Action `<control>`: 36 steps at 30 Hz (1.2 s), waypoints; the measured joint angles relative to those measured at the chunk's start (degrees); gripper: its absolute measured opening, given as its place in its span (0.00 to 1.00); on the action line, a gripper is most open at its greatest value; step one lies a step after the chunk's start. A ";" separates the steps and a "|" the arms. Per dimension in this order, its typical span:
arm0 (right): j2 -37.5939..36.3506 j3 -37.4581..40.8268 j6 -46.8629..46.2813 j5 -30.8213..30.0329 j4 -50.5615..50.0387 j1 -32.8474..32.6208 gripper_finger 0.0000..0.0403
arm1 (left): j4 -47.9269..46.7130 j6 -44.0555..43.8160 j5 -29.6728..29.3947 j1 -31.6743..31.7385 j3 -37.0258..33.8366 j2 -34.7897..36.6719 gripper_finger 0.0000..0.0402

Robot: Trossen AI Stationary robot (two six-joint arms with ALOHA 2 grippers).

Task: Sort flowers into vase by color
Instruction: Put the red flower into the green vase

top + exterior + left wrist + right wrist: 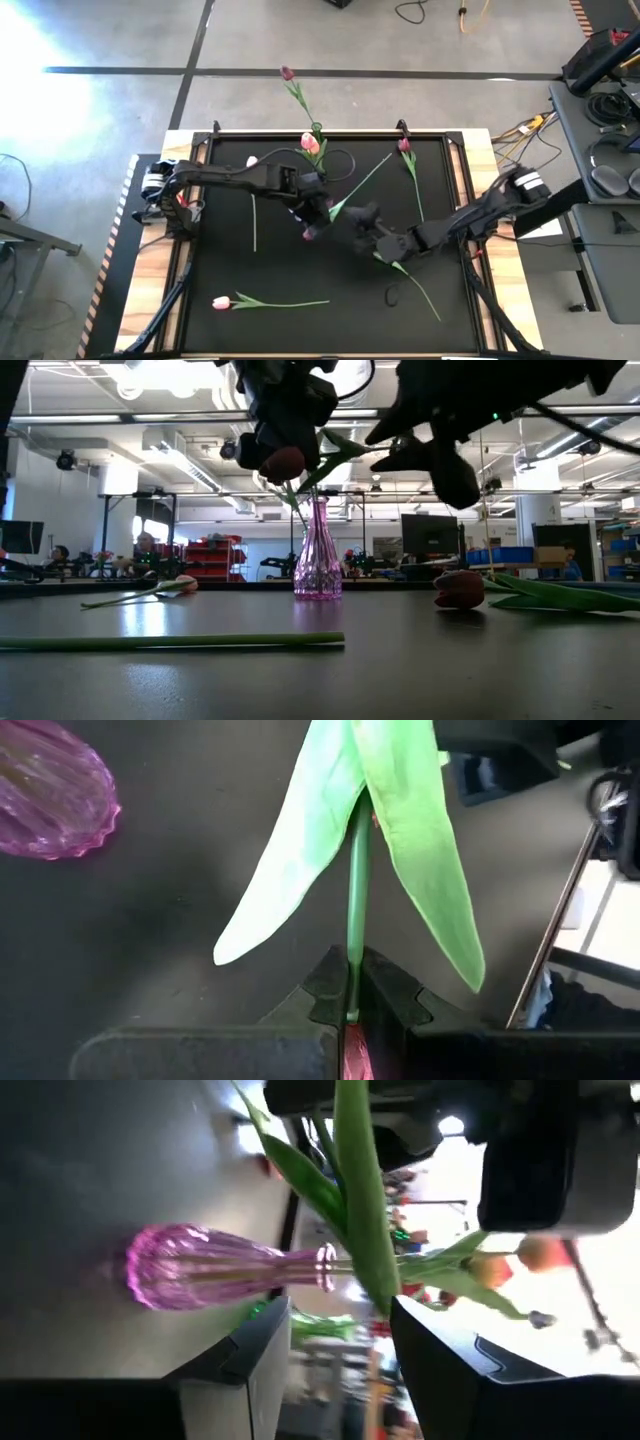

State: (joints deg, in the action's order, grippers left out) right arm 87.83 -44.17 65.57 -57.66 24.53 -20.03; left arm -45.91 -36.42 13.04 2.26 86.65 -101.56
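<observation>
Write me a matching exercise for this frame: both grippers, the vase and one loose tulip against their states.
1 left gripper
2 right gripper
3 vase
4 loose pink tulip

A lies flat on the mat
B jaws open
C jaws shut on the dark tulip
D upright, holding stems

Pairs: 1-C, 2-B, 3-D, 4-A

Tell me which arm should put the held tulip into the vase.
Left, probably. The left gripper is shut on the tulip stem, close to the pink vase. The right gripper is open, with the held tulip's stem between its fingers.
</observation>
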 joint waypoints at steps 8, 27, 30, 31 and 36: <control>5.71 -0.45 15.71 -2.44 14.36 -0.09 0.34 | 0.02 0.96 0.00 0.05 0.00 -0.09 0.01; 5.55 -0.45 20.56 -2.17 17.77 -0.07 0.21 | 1.94 1.07 1.27 0.09 0.00 -0.09 0.01; 5.55 -0.45 20.58 -2.18 17.76 -0.07 0.15 | 1.91 1.02 1.51 0.09 0.00 -0.09 0.01; 5.57 -0.45 20.58 -2.18 17.76 -0.07 0.14 | 1.90 1.02 1.52 0.09 0.00 -0.09 0.01; 5.57 -0.45 20.58 -2.15 17.73 -0.04 0.08 | 1.92 1.30 2.12 0.09 0.00 -0.09 0.01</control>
State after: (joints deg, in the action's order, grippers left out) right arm 93.41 -44.62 86.15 -59.81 42.26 -20.08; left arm -43.99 -35.12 15.16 2.35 86.65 -101.65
